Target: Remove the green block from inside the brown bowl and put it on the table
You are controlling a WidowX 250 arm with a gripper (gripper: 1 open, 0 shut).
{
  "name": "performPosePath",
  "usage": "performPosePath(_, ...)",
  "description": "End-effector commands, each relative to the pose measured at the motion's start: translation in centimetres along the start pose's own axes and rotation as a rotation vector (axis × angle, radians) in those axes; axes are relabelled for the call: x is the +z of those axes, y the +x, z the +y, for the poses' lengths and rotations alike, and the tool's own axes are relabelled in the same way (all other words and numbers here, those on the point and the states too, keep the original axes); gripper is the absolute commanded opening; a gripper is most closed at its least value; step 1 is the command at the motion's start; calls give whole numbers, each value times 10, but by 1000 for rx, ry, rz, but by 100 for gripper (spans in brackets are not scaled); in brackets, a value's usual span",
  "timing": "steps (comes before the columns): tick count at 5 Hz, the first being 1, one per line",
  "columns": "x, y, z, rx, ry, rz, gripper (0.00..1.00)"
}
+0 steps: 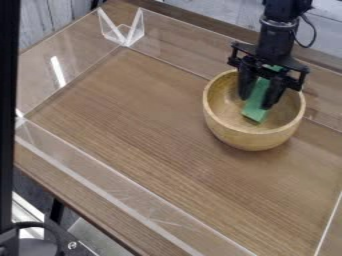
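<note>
The brown bowl [235, 128] sits at the right of the table [147, 130]. Inside it the green block [255, 104] leans tilted, its lower end near the bowl's bottom. My black gripper [263, 93] reaches straight down into the bowl, and its fingers are shut on the upper part of the green block. The block's top end shows above the fingers.
Low clear acrylic walls [80, 150] edge the table on all sides. A clear plastic bracket [123, 27] stands at the far left corner. The wood surface stretches wide to the left and in front of the bowl.
</note>
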State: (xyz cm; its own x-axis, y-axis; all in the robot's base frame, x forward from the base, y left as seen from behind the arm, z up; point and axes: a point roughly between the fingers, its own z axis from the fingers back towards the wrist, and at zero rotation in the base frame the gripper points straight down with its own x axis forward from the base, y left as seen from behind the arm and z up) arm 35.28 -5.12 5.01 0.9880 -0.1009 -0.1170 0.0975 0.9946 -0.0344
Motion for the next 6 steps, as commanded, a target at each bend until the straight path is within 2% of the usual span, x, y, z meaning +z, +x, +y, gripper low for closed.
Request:
performPosePath(1,3,13,-7,-33,-9,-66,0)
performPosePath(3,-1,15,-9,-39,-17,-71,0)
performPosePath(6,25,9,-11,-50,-12,-124,0)
